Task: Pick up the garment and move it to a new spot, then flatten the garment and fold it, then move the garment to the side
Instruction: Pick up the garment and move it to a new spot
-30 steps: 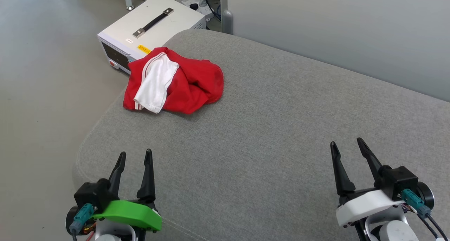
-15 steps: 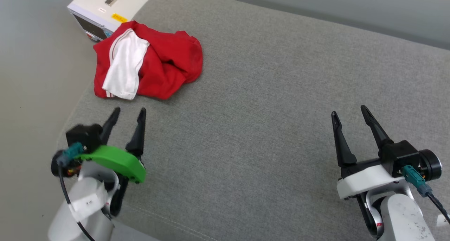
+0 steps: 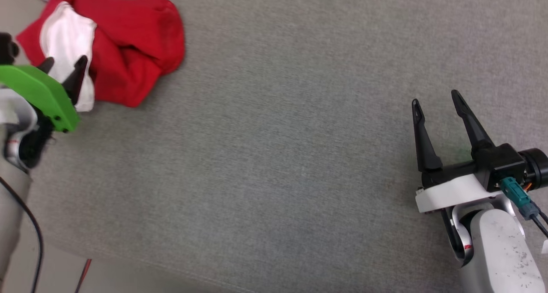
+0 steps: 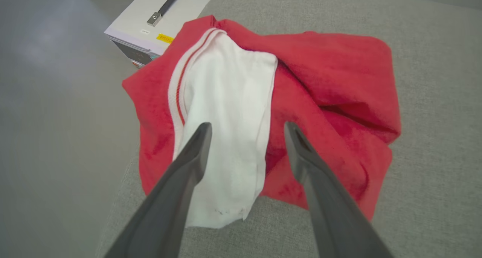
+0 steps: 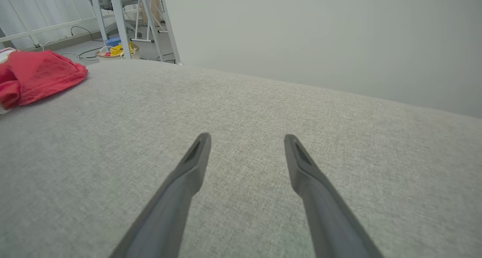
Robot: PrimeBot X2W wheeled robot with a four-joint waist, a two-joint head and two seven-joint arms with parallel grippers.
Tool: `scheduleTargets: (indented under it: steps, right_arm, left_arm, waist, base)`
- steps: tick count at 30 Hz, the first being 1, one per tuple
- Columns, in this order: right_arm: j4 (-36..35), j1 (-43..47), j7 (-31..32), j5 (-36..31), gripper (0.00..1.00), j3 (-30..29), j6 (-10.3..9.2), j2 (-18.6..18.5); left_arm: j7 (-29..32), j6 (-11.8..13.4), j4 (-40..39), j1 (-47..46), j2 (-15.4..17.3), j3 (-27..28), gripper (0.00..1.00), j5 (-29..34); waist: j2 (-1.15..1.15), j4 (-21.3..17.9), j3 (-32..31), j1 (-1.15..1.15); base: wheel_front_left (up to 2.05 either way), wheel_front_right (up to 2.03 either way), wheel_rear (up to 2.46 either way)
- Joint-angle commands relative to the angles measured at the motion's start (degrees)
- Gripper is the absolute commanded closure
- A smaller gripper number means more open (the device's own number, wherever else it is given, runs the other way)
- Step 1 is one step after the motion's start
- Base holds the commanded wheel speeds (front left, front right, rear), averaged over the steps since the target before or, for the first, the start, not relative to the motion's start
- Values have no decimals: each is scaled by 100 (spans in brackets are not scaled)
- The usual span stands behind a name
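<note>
The shirt (image 4: 331, 81) is lying crumpled, red, white sleeve on top; left claw (image 4: 246, 126) is pointing at it, right claw (image 3: 435, 97) well apart, both gaping, empty

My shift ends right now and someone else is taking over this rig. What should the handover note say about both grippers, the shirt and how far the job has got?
Left gripper: open, nothing gripped, fingers poised over the white sleeve of the garment.
Right gripper: open, empty, above the bare gray cushion, far from the garment.
Garment: crumpled in a heap at the cushion's far left corner, next to a white box past the edge.
Done: nothing yet; garment not picked up.
Left: grasp it, move it to a new spot, flatten, fold, move aside.
</note>
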Motion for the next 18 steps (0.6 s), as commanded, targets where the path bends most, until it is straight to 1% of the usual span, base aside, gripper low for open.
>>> scheduleTargets:
  steps: [1,4,9,14,17,18]
  right_arm:
    - [-35,-99,-24,-53,0,-8,-4,-19]
    - [-52,-132,-24,-54,0,8,-4,-19]
    - [-75,-186,-25,-43,0,47,-4,-19]
    - [-96,-205,-26,-78,0,24,-4,-19]
    - [-95,-200,-26,-102,0,5,-4,-19]
    - [-94,-196,-26,-109,0,-2,-4,-19]
  left_arm:
    - [158,-15,87,-218,144,-106,0,-216]
    - [389,-15,210,-431,389,-354,0,-447]
    - [602,-15,432,-611,610,-636,0,-860]
    - [713,-15,683,-668,648,-872,0,-1138]
    - [710,-15,786,-658,618,-1020,0,-1295]
    - [698,-15,800,-657,617,-1066,35,-1325]
  waist:
    - [0,-437,521,-1]
    - [0,-517,645,-1]
    - [0,-620,768,-1]
    - [0,-653,834,-1]
    - [0,-646,821,-1]
    - [0,-640,811,-1]
  base:
    - [0,0,0]
    - [0,0,0]
    - [0,0,0]
    - [0,0,0]
    - [0,0,0]
    - [0,0,0]
